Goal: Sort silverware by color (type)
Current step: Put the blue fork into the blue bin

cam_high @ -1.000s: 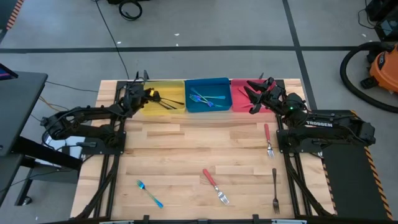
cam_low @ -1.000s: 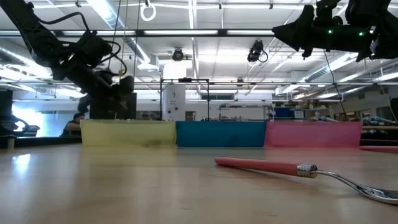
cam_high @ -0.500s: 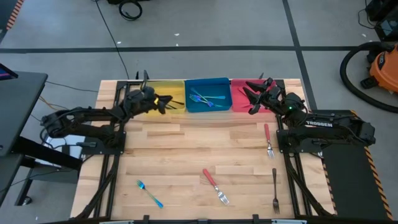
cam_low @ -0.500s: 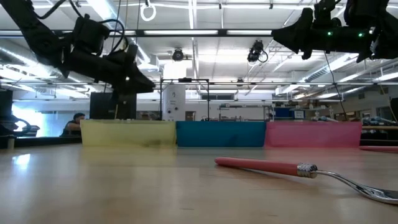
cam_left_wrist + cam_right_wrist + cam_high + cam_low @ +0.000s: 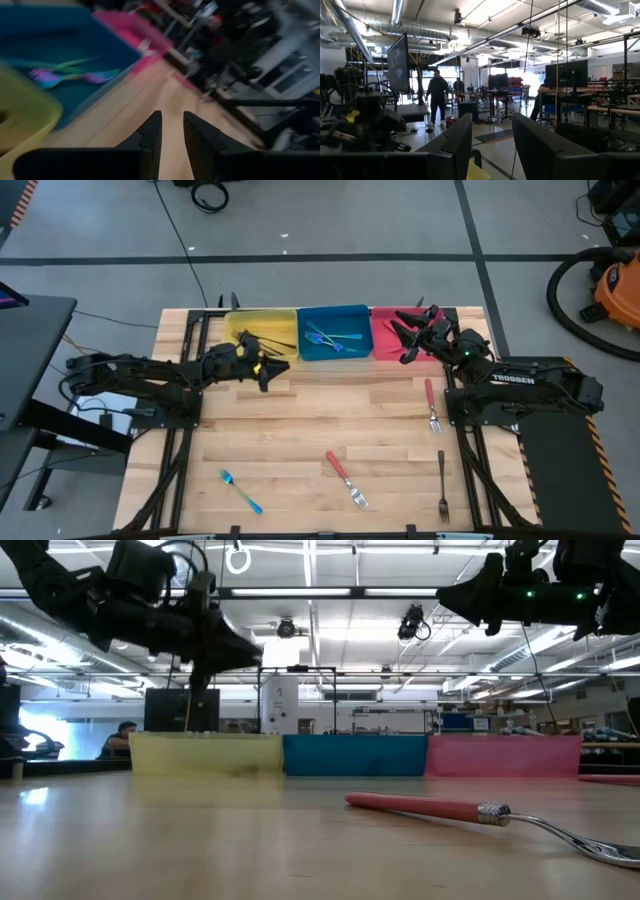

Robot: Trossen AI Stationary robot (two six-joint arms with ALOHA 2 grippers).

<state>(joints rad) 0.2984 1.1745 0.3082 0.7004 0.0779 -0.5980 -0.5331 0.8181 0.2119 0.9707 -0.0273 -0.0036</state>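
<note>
Three bins stand at the table's far edge: yellow [image 5: 262, 333] with dark forks, blue [image 5: 334, 332] with blue-handled forks [image 5: 75, 77], pink [image 5: 392, 330]. On the table lie two red-handled forks [image 5: 431, 402] [image 5: 345, 478], a dark fork [image 5: 442, 485] and a blue-handled fork [image 5: 240, 491]. My left gripper [image 5: 272, 368] hovers above the table just in front of the yellow bin, fingers [image 5: 171, 131] a little apart and empty. My right gripper [image 5: 400, 340] hangs open and empty over the pink bin.
Bare wooden tabletop [image 5: 300, 415] lies between the bins and the loose forks. In the low view one red-handled fork [image 5: 430, 807] lies close to the camera. The room beyond holds desks, screens and a person standing far off [image 5: 438, 95].
My left gripper has drawn back from over the yellow bin toward the table's near edge and a little to the right, rising and tipping more level. My right gripper has kept still.
</note>
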